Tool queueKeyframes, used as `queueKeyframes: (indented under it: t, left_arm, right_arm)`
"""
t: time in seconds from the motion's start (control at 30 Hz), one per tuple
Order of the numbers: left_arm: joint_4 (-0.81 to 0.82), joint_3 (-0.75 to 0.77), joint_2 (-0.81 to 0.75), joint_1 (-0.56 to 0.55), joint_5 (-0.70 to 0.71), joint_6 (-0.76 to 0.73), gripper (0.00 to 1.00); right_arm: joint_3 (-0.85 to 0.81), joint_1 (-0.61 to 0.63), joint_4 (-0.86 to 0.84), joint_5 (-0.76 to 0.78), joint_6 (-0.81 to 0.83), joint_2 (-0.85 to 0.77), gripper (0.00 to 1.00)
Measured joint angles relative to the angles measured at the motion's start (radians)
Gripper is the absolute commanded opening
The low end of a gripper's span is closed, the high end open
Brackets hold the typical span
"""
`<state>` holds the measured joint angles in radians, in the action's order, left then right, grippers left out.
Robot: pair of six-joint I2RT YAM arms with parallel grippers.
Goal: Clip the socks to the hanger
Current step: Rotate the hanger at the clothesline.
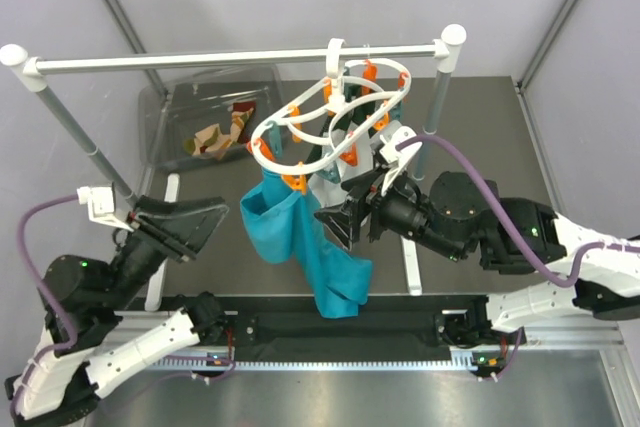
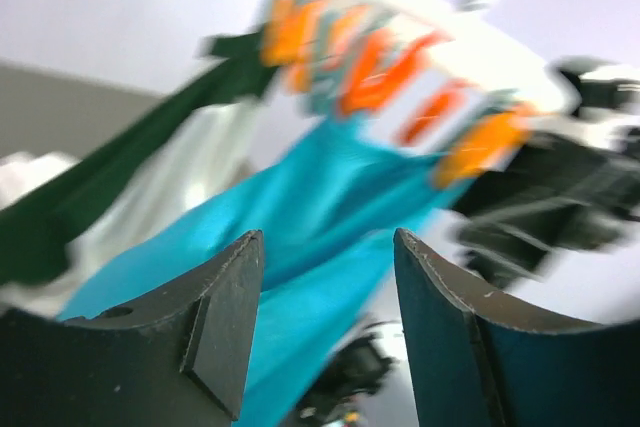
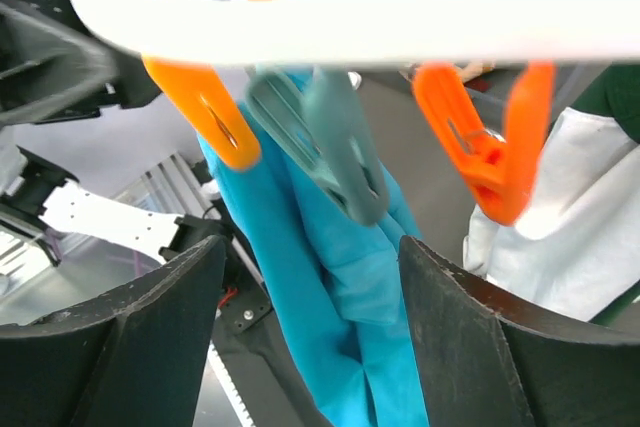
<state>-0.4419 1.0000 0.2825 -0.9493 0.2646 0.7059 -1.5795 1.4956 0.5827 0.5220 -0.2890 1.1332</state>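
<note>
The socks (image 1: 222, 133), tan with dark red parts, lie in a clear bin (image 1: 160, 112) at the back left, far from both grippers. The white ring hanger (image 1: 330, 117) with orange and teal clips hangs by its hook from the rail; in the right wrist view its bar (image 3: 380, 17) runs across the top, and it shows blurred in the left wrist view (image 2: 400, 57). My left gripper (image 1: 205, 227) (image 2: 328, 237) stands open and empty, left of the hanging teal cloth. My right gripper (image 1: 335, 227) (image 3: 310, 242) is open just under the clips, jaws pointing toward the teal cloth with nothing between them.
A large teal cloth (image 1: 300, 237) (image 3: 340, 277) (image 2: 300, 217) hangs clipped to the hanger, with a white cloth (image 1: 330, 185) (image 3: 560, 237) behind it and a dark green one (image 2: 100, 197). The long white rail (image 1: 240, 57) on poles spans the back.
</note>
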Motion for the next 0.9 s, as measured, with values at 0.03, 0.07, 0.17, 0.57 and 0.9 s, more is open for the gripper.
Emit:
queueKeyframes:
  t: [0.03,0.07,0.17,0.57,0.9]
  left_arm:
    - [0.031,0.000,-0.011,0.000,-0.037,0.010,0.59]
    - [0.068,0.000,-0.016,0.000,-0.082,0.026,0.58]
    - [0.163,0.001,0.004,0.000,-0.214,0.067,0.55]
    - [0.184,-0.007,0.148,0.000,-0.402,0.108,0.51]
    - [0.091,-0.007,0.009,0.000,-0.306,0.077,0.45]
  right_arm:
    - [-0.011,0.000,0.005,-0.002,0.002,0.005,0.67]
    - [-0.023,0.000,0.008,-0.005,0.003,0.010,0.65]
    - [-0.054,0.000,0.009,-0.017,0.006,0.020,0.62]
    - [0.141,0.000,-0.091,-0.052,-0.003,0.041,0.67]
    - [0.348,-0.017,-0.407,-0.067,-0.017,0.195,0.30]
